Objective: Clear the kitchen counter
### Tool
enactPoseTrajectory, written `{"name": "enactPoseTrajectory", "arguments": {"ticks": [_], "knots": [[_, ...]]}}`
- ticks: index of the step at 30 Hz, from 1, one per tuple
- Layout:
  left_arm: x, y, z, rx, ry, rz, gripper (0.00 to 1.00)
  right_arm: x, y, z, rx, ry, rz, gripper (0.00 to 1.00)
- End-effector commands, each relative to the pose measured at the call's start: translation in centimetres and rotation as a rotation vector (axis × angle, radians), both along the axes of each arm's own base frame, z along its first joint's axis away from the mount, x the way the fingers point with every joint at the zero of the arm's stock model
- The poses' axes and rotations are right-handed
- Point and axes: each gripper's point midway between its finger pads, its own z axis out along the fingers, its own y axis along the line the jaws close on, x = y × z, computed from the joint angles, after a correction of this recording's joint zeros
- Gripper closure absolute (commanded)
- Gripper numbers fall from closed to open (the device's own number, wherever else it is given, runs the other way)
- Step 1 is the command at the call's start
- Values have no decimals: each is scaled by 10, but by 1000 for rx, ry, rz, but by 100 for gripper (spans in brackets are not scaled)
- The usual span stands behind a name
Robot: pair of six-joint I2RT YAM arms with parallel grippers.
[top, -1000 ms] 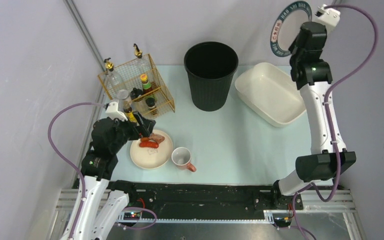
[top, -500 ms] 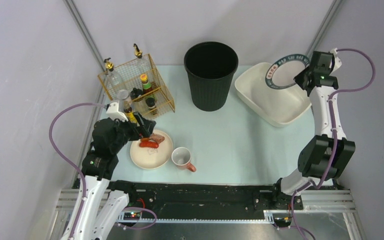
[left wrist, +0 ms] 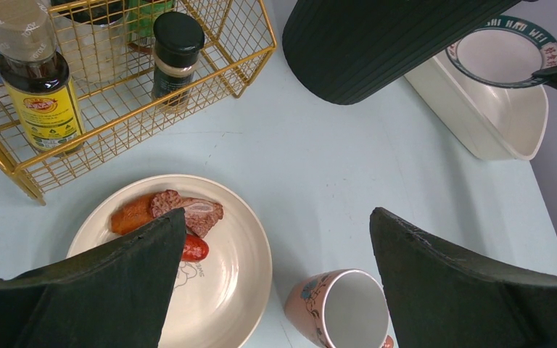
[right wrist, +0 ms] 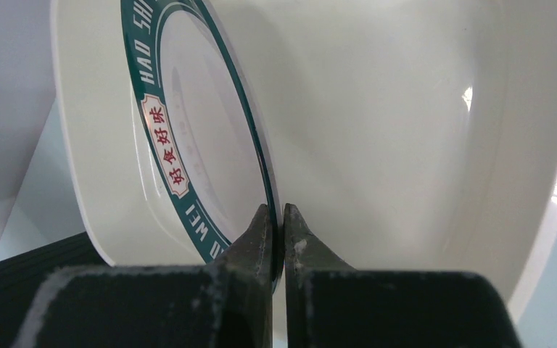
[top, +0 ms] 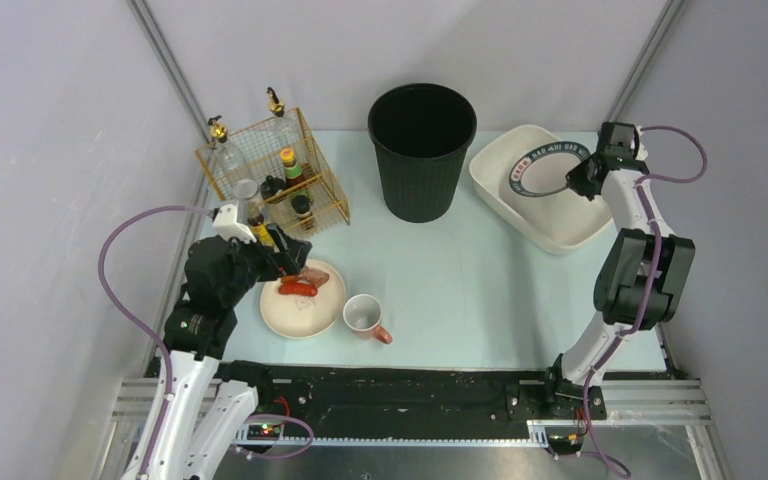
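One item is now off the pale mint-green tabletop. Within the last second the right arm swung the round white plate with the dark green lettered rim down from high against the back wall toward the white rectangular basin at the far right corner. The right pincer is pinching the plate's rim, and the plate is tilted on edge just above the basin. It does not yet rest on the basin floor. Letting go looks like the step in hand.

The left pincer has not moved. It hangs spread wide, gripping nothing, over the cream round plate with reddish sausage pieces near the left edge. A pink mug sits just beside that plate, toward the front edge. Both are still to be cleared.

A black ribbed bin stands at the far edge and a gold wire rack of bottles at the far left corner. The tabletop is smooth and matte, with pale grey walls on three sides.
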Motion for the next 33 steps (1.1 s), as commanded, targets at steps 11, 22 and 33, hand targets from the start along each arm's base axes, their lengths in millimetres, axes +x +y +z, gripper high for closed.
{"name": "enactPoseTrajectory", "arguments": {"ticks": [11, 22, 33], "knots": [[4, 1, 5, -17, -21, 8, 0, 37, 9, -49, 118, -11, -6, 100], [4, 2, 6, -16, -25, 16, 0, 33, 19, -116, 208, 117, -42, 75], [3, 3, 7, -16, -30, 17, 0, 48, 42, -120, 273, 131, 30, 57]]}}
